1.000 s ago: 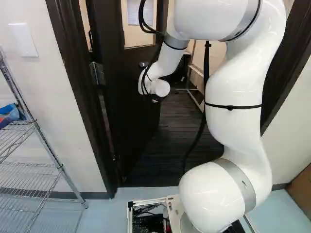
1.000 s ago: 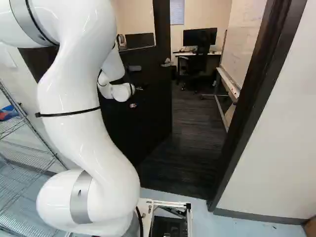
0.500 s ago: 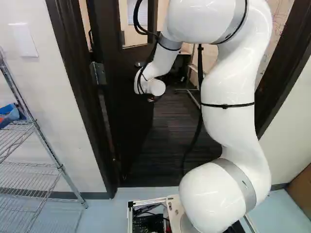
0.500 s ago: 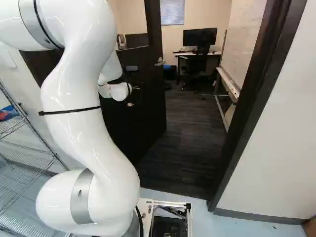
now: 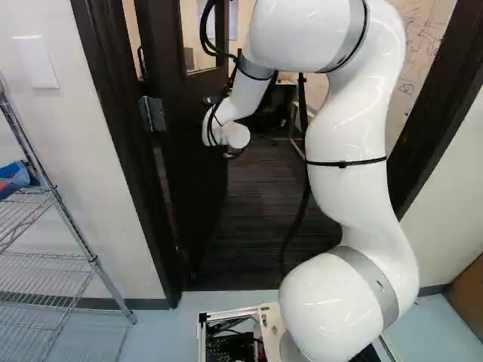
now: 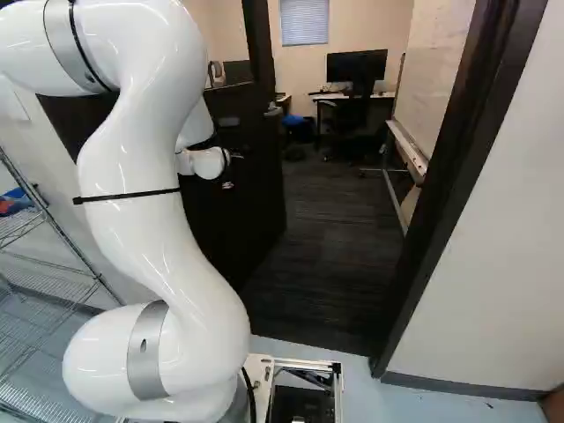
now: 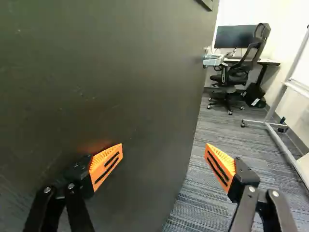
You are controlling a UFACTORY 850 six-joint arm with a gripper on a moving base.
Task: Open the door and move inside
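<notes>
Swung farther inward since the earlier frame, the door (image 5: 185, 188) has moved with the arm (image 5: 347, 128), whose wrist has shifted toward eleven o'clock; the base has held its place. Taking twelve o'clock as straight ahead of the base, a wire shelf (image 5: 49, 260) stands at ten, a blue item (image 5: 16, 177) on it. The door frame's hinge side (image 5: 121, 151) comes at about eleven, a metal hinge (image 5: 152, 115) on it.

The door stands ajar between eleven and twelve. Before its face is the claw (image 6: 232, 171), fingers spread well apart with nothing clamped between; one orange pad (image 7: 107, 164) is close to the door, though I can't tell whether it touches. The handle (image 7: 213, 60) sticks out past the door's free edge, ahead of the claw.

Through the doorway, toward one o'clock, a chair (image 6: 352, 115) stands at a desk (image 6: 384, 97) bearing a monitor (image 6: 357, 66). A whiteboard (image 6: 436, 97) follows, nearer two o'clock.
</notes>
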